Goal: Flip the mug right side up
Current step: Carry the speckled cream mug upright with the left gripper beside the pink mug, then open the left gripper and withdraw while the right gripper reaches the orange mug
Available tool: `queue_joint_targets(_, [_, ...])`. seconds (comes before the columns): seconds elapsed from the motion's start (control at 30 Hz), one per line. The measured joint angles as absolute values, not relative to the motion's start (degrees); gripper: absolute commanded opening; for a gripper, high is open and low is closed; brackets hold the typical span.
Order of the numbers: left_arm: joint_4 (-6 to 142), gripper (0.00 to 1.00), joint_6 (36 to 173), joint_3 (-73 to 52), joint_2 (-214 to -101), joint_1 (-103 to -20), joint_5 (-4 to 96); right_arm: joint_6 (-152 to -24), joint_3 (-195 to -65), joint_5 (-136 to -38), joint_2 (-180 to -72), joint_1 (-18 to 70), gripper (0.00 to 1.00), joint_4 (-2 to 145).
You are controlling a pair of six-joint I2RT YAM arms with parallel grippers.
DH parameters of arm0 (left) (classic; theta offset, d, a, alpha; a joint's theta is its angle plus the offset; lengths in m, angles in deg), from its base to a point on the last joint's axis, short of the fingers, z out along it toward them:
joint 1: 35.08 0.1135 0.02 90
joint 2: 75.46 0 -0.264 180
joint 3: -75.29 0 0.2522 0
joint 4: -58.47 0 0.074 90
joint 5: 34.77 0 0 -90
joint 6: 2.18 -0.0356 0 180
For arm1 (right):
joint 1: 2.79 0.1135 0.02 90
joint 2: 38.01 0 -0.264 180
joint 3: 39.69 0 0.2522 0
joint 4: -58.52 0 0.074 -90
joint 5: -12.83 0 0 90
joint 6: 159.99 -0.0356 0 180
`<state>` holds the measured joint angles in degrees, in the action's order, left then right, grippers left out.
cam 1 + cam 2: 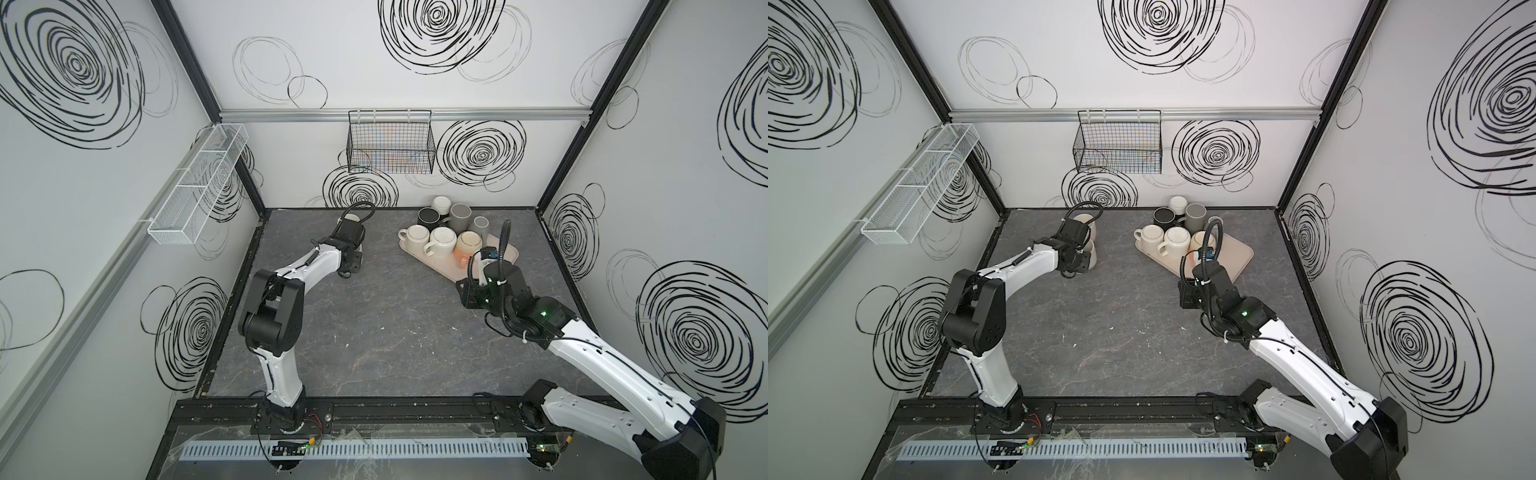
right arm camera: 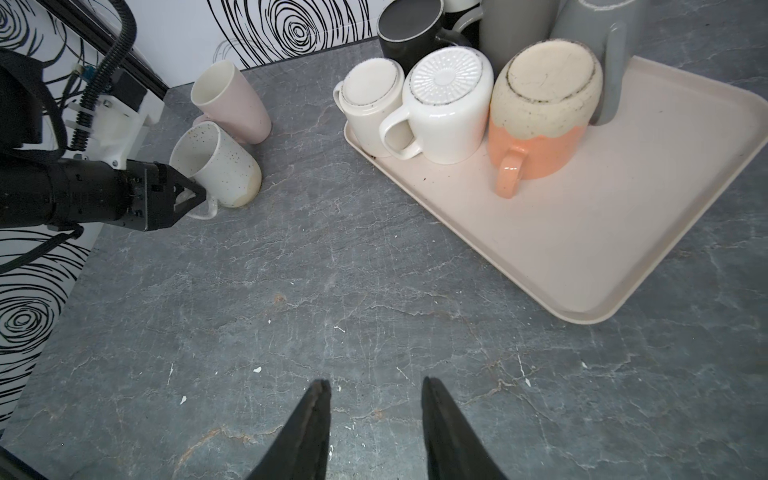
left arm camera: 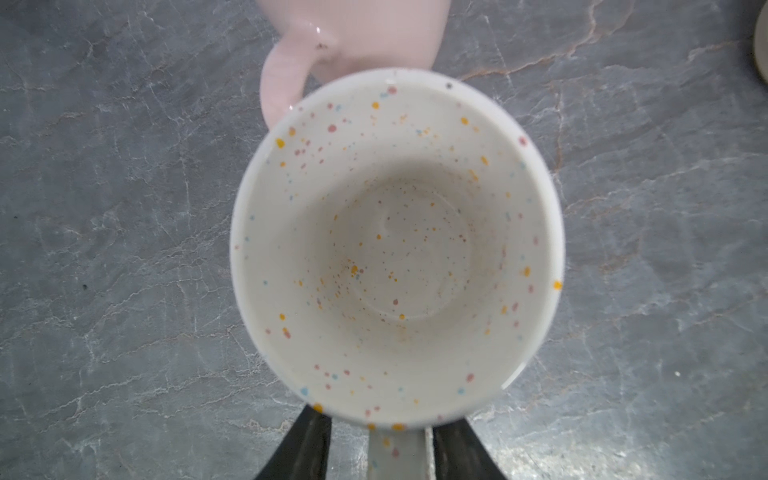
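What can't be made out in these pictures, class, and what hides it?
- Speckled mug: left wrist view, handle cut off by the bottom edge.
- Pink mug: same view, cut off by the top edge.
- Grey mugs: right wrist view, tops cut off by the top edge.
- Peach mug: in a top view, partly behind the right arm.

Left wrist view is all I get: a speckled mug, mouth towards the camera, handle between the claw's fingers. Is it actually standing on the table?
Observer: Yes. The right wrist view shows the speckled mug base down on the table.
Operator: And the pink thing beside it?
Observer: A pink mug, also mouth up.
Operator: Any left to turn?
Observer: At the tray's front, three stand bottoms-up: cream mug, white mug, orange mug.
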<state>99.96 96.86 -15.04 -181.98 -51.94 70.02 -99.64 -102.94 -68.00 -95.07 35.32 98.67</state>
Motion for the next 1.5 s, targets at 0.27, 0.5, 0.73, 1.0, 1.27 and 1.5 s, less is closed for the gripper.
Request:
queue_joint_targets(0.27, [100.0, 0.49, 97.3, -14.9, -176.6, -51.9, 70.1, -98.1, -104.4, -66.4, -96.6, 32.6, 0.45, 102.8])
queue_joint_targets(0.5, [100.4, 0.5, 97.3, -14.2, -164.3, -52.6, 71.1, -95.9, -107.0, -67.9, -97.2, 23.9, 0.47, 104.8])
queue_joint_targets(0.73, [100.0, 0.5, 100.5, -6.1, -153.2, -58.8, 72.4, -92.8, -112.7, -68.0, -102.0, 20.6, 0.52, 106.6])
queue_joint_targets(1.0, [96.6, 0.5, 110.4, 8.8, -145.4, -75.9, 75.2, -91.6, -116.4, -66.9, -110.6, 20.4, 0.57, 107.3])
queue_joint_targets(1.27, [93.7, 0.5, 118.8, 13.1, -147.9, -90.0, 77.8, -92.5, -116.4, -67.2, -115.1, 20.4, 0.58, 104.2])
queue_joint_targets(1.5, [88.0, 0.5, 122.7, 13.2, -153.2, -96.5, 78.7, -94.2, -116.5, -66.9, -123.1, 20.1, 0.58, 99.7])
